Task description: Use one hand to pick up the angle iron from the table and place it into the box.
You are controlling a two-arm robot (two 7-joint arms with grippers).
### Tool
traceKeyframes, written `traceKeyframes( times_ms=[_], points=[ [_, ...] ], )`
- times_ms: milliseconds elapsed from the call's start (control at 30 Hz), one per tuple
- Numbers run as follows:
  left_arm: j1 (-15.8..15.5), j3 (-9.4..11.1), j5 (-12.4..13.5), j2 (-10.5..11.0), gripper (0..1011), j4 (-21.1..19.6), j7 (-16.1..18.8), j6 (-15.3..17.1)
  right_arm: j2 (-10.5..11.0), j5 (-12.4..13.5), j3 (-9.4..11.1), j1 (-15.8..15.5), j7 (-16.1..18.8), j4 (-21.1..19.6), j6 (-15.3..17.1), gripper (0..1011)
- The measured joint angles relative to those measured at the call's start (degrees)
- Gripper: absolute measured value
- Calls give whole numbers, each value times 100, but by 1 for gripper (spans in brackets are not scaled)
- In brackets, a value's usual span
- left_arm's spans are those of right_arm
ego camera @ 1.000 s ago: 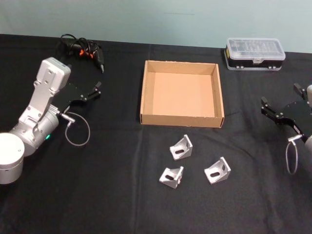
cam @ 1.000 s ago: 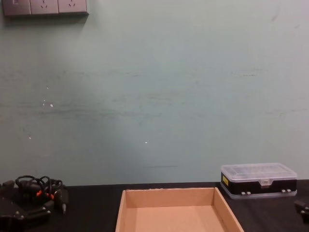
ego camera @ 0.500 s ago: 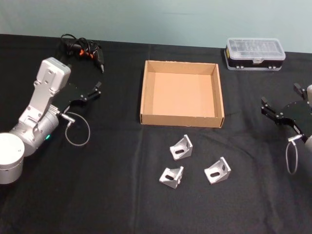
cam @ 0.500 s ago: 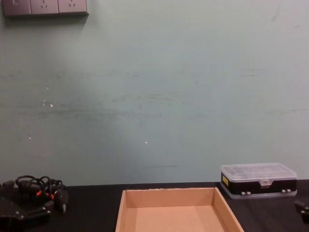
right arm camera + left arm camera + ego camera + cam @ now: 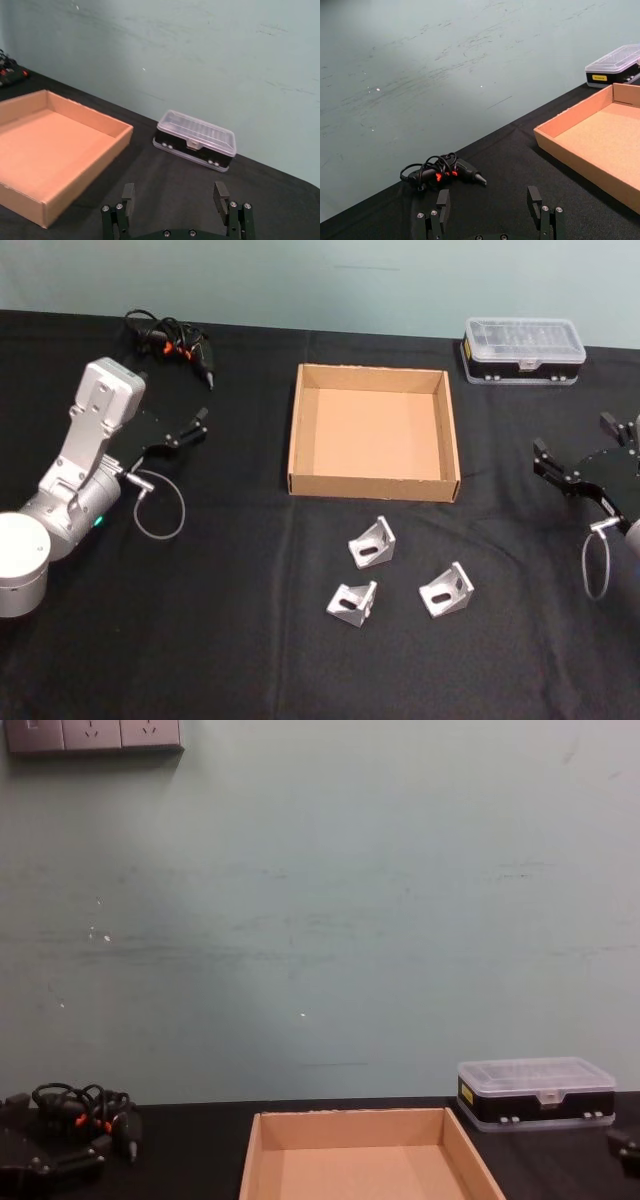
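Three angle irons [image 5: 372,542] [image 5: 352,603] [image 5: 446,589]; one cardboard box [image 5: 372,486]; one clear-lidded plastic case [image 5: 523,350]; one black cable tangle [image 5: 165,338]

A clear-lidded black plastic case [image 5: 523,351] is sitting at the far edge of the table [image 5: 200,640], toward its right corner. A tangle of black cables [image 5: 168,342] with orange bits is lying near the far left corner. Wall sockets [image 5: 92,735] are showing high on the pale green wall [image 5: 320,920].

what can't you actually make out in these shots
Box: front wall cut off by the chest view's bottom edge.
Plastic case: contents under the lid too small to tell in the head view.
Yellow label: print too small in the left wrist view.
Right gripper: its arm cut off by the head view's right edge.
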State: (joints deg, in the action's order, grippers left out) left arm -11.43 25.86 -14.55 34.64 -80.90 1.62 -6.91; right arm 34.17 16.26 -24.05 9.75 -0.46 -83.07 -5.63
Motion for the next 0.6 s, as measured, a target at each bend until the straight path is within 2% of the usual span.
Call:
traceKeyframes(
  times_ms=[267,600],
  points=[
    [0,0,0,0,1011,0,0,0,72,311,253,-253,254,-651,285,1004],
    [0,0,0,0,1011,0,0,0,454,769,662,-695,688,-1900,1063,1004]
  ],
)
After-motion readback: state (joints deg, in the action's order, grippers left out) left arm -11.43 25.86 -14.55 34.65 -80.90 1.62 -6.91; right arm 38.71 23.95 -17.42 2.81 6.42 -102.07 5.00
